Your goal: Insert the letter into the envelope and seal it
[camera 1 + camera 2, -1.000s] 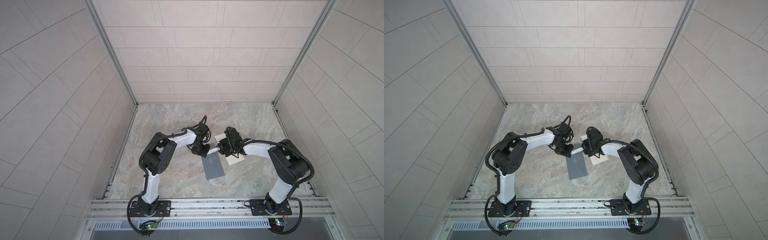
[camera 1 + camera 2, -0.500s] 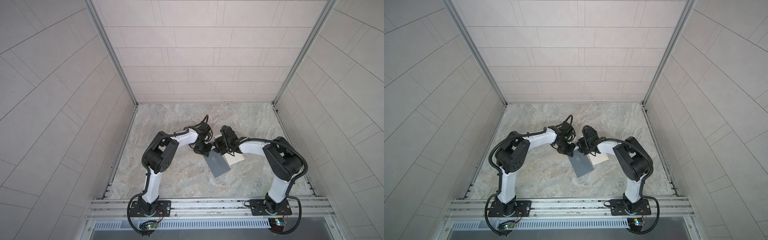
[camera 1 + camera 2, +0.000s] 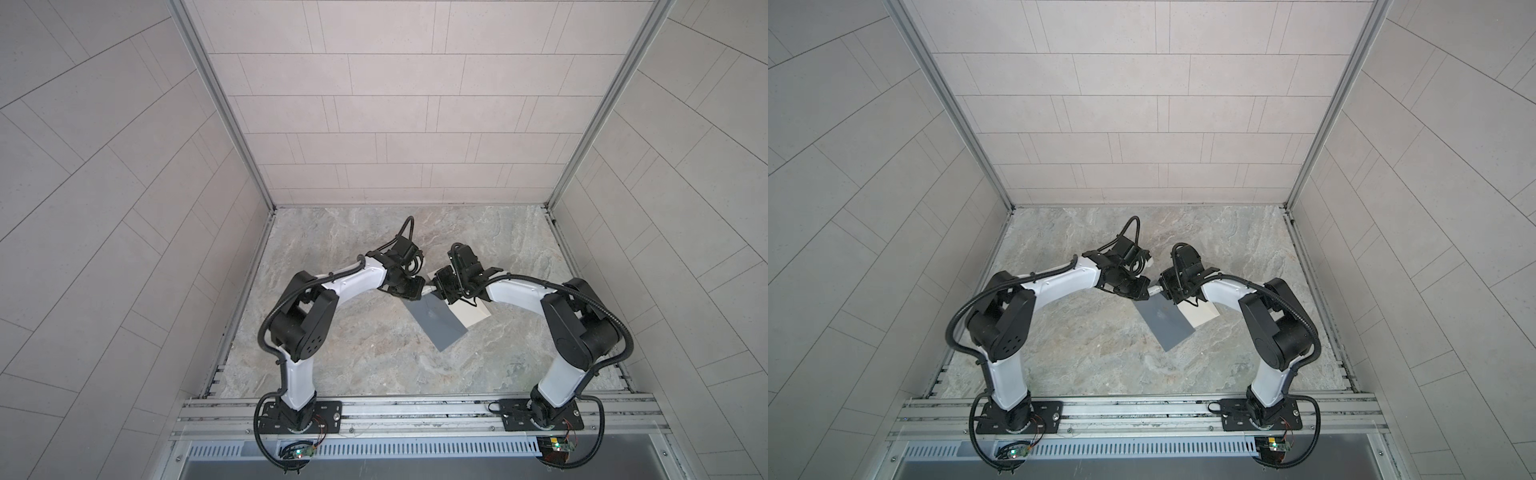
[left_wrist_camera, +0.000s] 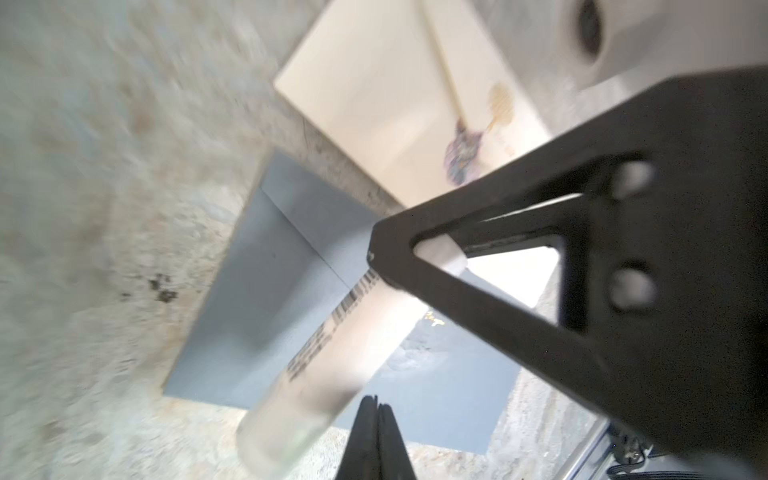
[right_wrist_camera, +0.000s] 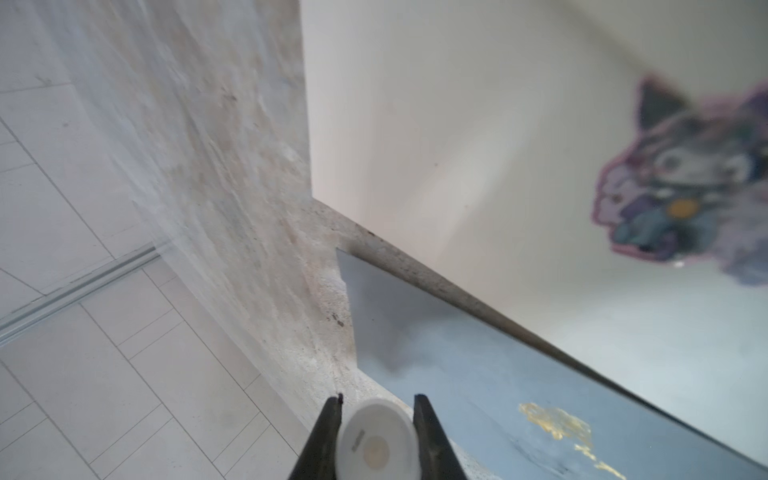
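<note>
Envelope (image 3: pixel 438 324): a flat slate-grey rectangle with a crease across one short end and gold flecks (image 5: pixel 557 424) on its face. In both top views it lies mid-bench (image 3: pixel 374 361). Its long axis runs from 11 o'clock to 5 o'clock, and the 11 o'clock end sits under the two claws. At its 2 o'clock side lies the cream letter (image 3: pixel 471 313), which bears a cat sticker (image 5: pixel 685 178); a thin strip of bench separates the two. The right claw (image 5: pixel 379 401) is clamped on a white glue stick (image 4: pixel 332 353). The left claw (image 4: pixel 376 403) has its fingers pressed together beside that tube.
</note>
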Controlling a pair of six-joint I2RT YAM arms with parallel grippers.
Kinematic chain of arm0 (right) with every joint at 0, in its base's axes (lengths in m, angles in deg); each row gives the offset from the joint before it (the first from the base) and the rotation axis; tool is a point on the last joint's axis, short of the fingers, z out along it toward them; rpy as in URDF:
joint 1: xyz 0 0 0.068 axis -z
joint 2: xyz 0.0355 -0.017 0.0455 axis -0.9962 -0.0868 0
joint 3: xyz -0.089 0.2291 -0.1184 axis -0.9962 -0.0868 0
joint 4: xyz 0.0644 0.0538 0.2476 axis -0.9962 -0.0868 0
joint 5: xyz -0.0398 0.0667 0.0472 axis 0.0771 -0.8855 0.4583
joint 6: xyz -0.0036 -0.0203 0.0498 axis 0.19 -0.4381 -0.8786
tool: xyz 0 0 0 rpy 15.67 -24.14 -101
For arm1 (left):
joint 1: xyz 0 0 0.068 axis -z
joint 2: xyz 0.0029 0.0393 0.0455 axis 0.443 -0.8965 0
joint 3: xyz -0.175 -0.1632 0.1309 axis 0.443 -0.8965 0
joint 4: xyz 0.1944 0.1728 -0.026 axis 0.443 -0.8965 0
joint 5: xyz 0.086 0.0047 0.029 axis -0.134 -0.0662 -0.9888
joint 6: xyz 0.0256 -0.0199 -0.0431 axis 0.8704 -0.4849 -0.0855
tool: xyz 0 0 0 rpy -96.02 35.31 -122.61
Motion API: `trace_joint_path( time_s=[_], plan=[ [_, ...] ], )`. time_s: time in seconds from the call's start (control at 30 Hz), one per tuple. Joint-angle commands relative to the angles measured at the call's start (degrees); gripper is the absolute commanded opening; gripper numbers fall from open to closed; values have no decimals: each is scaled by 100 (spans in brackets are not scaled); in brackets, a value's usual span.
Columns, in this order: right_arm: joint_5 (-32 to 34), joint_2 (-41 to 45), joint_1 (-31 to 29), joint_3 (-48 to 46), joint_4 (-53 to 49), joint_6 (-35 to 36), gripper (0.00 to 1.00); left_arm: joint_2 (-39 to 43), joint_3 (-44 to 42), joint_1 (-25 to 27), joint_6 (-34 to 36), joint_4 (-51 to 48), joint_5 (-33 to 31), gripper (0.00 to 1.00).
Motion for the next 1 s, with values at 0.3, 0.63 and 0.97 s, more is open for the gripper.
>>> trace_joint_path(
  time_s=[0.3, 0.63, 0.97],
  plan=[
    [519, 989, 739, -970, -909, 120, 0, 2166, -1914, -1225, -1216, 750, -1814, 18],
    [807, 1122, 880, -845, -1954, 467, 31, 2507, -2194, -1481, -1232, 578, -1976, 39],
    [758, 1086, 897, -796, -1971, 496, 52, 2366, -2068, -1524, -1230, 477, -1989, 48]
  ],
)
